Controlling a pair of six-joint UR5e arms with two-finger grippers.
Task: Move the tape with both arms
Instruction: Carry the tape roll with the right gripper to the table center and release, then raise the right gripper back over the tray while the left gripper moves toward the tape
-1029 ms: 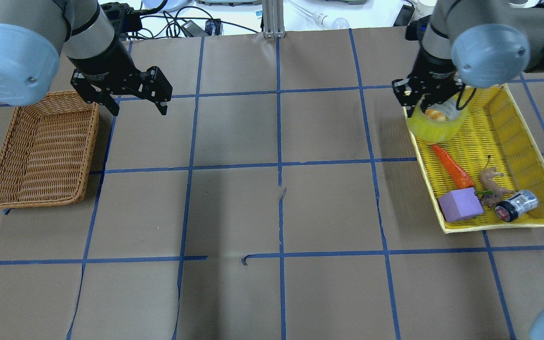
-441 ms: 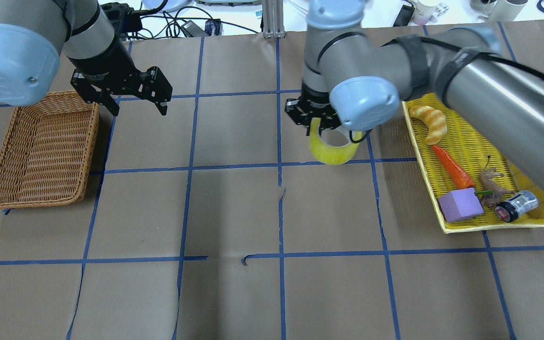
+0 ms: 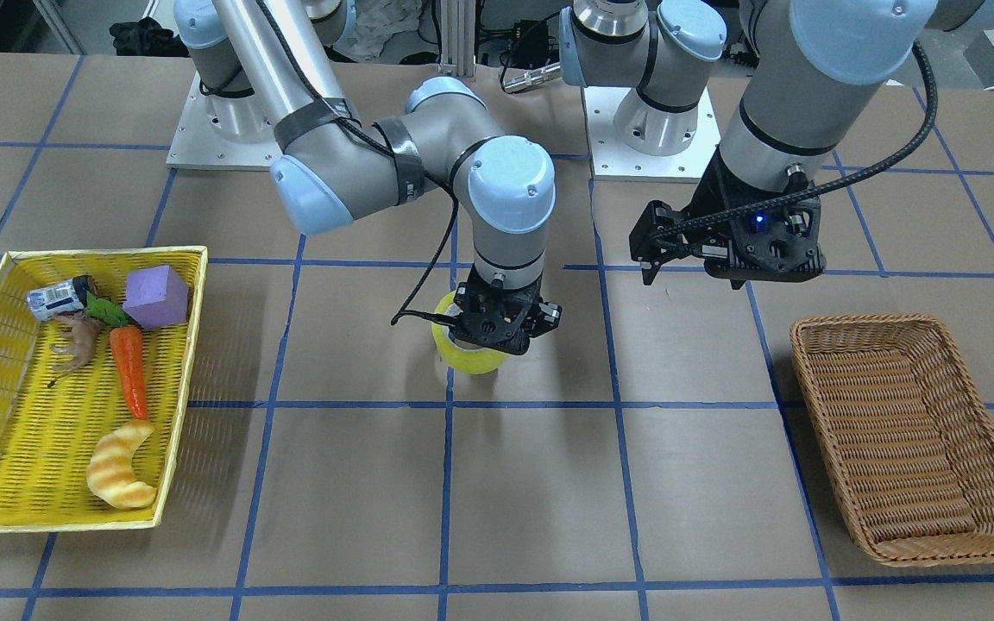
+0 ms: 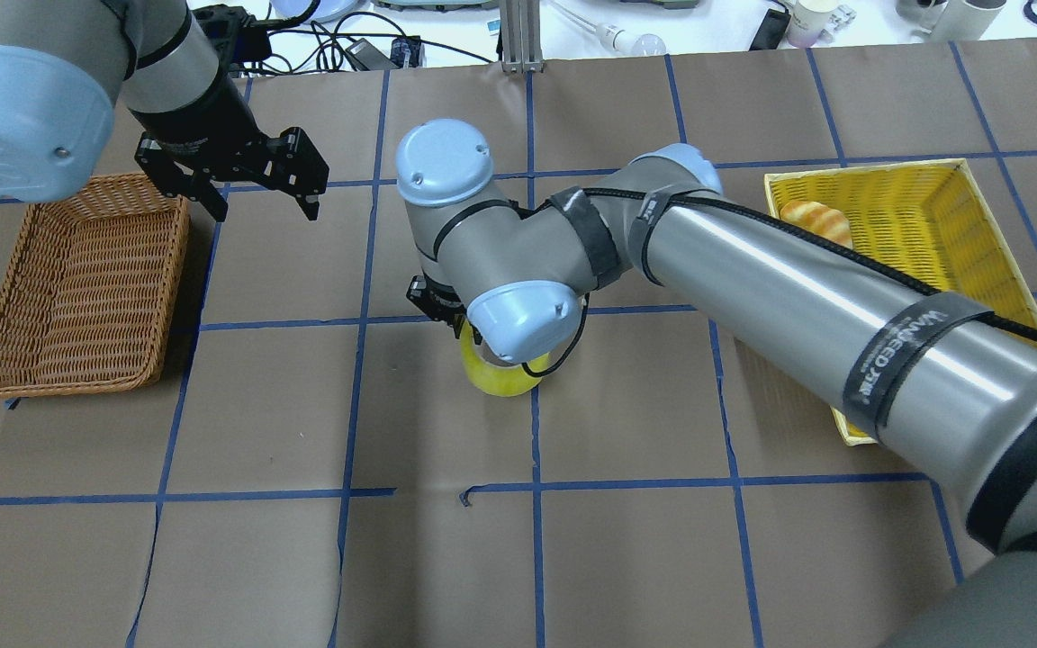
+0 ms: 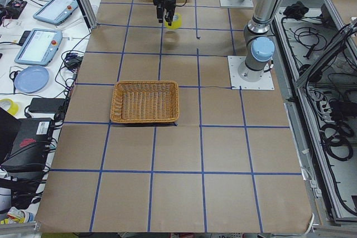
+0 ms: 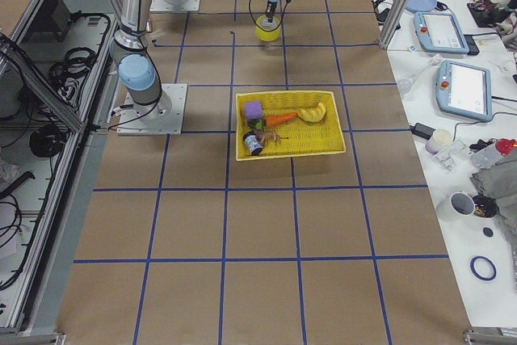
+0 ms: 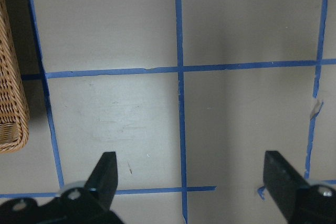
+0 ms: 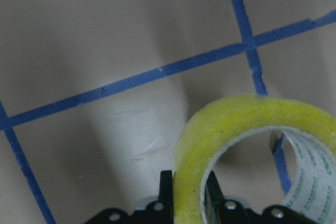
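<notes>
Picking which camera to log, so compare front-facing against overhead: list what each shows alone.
Front-facing only: the carrot and purple block in the yellow tray; overhead, the right arm hides them. Overhead only: a light bulb beyond the table. Both: the tape in the right gripper, the open left gripper, the wicker basket, the croissant.

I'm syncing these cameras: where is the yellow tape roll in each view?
Front-facing: tape at centre, slightly left.
Overhead: tape at centre.
Exterior left: tape at top, left of centre.
Exterior right: tape at top centre.
Left wrist: not in view.
Right wrist: tape at lower right.
Shared landmark: wicker basket, absent only from right wrist.
</notes>
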